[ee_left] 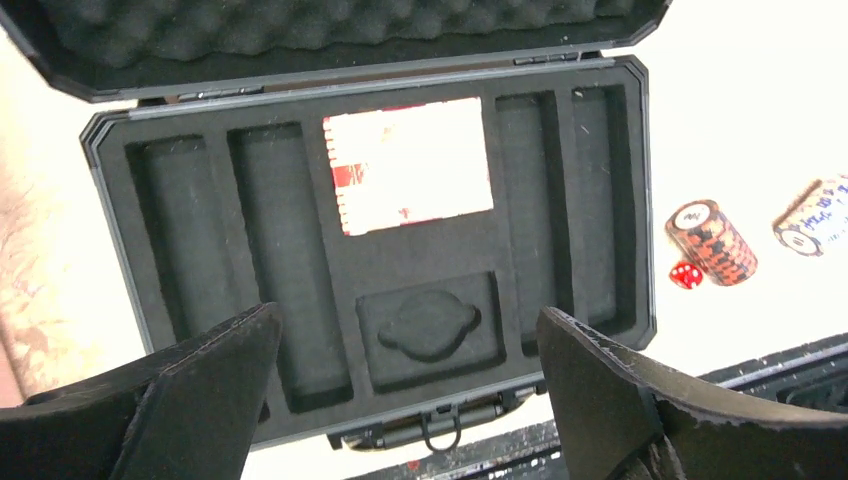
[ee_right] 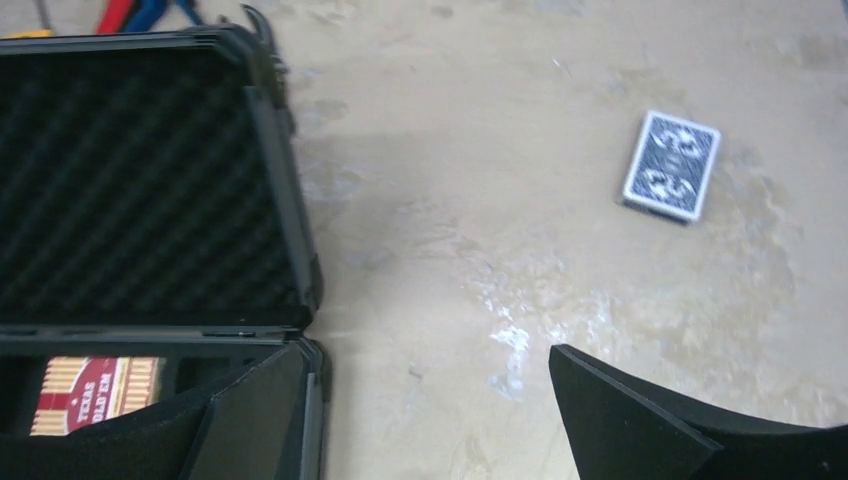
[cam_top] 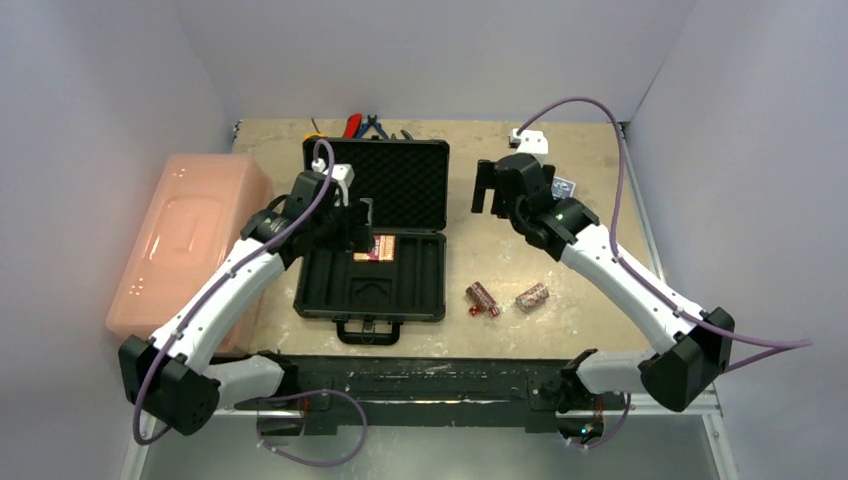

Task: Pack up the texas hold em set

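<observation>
The black case [cam_top: 420,290] lies open at the table's middle, its foam lid [cam_top: 400,180] laid back. A red card deck [ee_left: 410,165] rests in the upper middle slot of the foam base [ee_left: 250,230]. My left gripper [ee_left: 410,370] hovers open above the base with nothing between its fingers. Two chip rolls [cam_top: 481,296] [cam_top: 532,296] and two red dice [cam_top: 472,311] [cam_top: 492,312] lie on the table right of the case. A blue deck [ee_right: 671,165] lies flat on the table further back. My right gripper [ee_right: 420,400] hangs open over bare table beside the lid's right edge [ee_right: 285,200], short of the blue deck.
A large pink translucent bin [cam_top: 190,240] fills the table's left side, close to my left arm. Pliers [cam_top: 365,125] and a yellow tool [cam_top: 313,135] lie behind the lid at the back edge. Grey walls close in on three sides.
</observation>
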Tool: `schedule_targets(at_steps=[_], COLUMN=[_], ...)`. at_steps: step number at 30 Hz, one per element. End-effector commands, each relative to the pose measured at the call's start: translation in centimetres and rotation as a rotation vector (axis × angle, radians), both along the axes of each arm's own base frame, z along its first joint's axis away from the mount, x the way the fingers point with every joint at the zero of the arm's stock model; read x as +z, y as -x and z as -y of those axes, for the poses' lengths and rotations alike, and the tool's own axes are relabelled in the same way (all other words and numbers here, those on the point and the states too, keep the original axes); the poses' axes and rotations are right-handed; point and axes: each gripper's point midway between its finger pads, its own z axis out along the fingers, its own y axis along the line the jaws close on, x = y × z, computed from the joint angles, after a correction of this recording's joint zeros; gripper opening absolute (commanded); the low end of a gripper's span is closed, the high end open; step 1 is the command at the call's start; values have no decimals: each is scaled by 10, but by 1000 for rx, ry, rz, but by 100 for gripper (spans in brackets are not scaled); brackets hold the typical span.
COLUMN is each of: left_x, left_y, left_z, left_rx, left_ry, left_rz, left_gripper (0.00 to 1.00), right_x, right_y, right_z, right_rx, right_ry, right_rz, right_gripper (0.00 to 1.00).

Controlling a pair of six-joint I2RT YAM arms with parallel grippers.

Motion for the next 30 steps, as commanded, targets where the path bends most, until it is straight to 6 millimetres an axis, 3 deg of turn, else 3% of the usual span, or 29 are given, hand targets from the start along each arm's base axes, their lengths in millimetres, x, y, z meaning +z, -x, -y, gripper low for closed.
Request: schedule_targets(at_steps=[1, 5, 10, 14, 23, 30], left_x=[32, 45, 59, 72, 88, 83], left_y=[24, 50, 77, 82, 79, 85], left_z=[-9, -22, -36, -37, -49, -64], left_rx=[-11, -4, 26, 23, 33, 109], left_ry=[26, 42, 69, 103, 55, 47], left_rz=[45, 74, 104, 150, 218, 259], left_gripper=[100, 100, 100, 100, 100, 100], right_x=[6, 4, -13, -24, -96, -130], right_y=[-6, -15, -36, -60, -112, -130], right_z=[27, 40, 78, 97, 165, 173], right_rx=[-181, -220, -306, -287, -387, -376], right_ry=[-62, -52, -81, -97, -51, -10], right_rz=[-61, -127, -260, -322, -454, -499], right_gripper=[99, 99, 99, 99, 99, 99])
